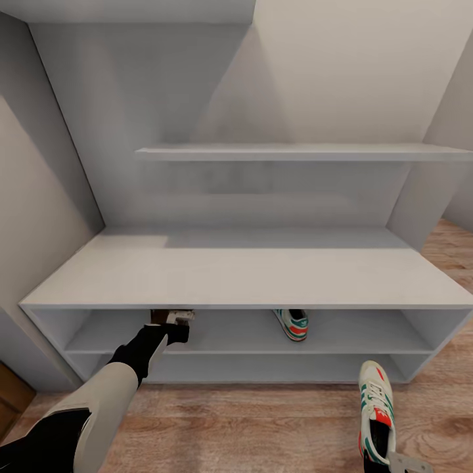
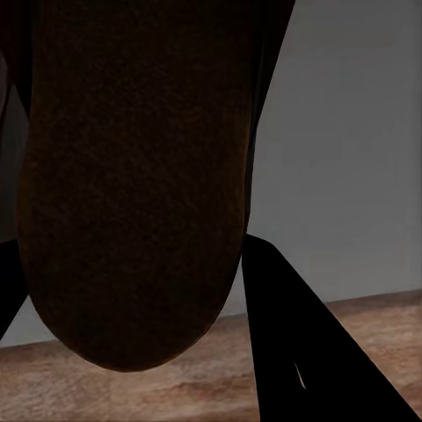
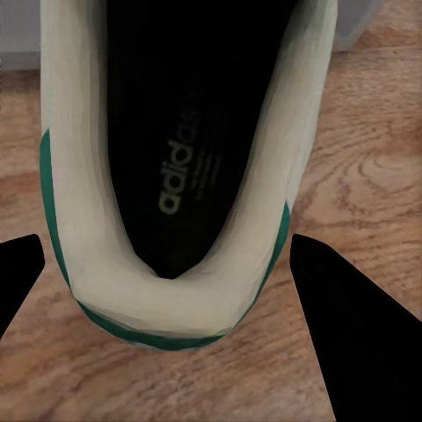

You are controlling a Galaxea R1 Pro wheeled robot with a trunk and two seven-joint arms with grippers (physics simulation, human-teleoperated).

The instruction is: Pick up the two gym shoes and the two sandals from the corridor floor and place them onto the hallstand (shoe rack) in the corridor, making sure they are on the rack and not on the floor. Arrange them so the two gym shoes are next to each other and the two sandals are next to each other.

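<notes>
The white hallstand stands against the wall. One gym shoe rests on its upper shelf, right of centre. My left gripper reaches into that shelf at the left, shut on a dark-brown sandal; the sandal's sole sits close between the fingers. The second gym shoe is held above the corridor floor at the right. My right gripper is shut on it, with the shoe's heel between its fingers. The other sandal is out of view.
A thin floating wall shelf hangs above the hallstand. Grey walls close in at the left and at the right. A brown wooden panel shows at the lower left.
</notes>
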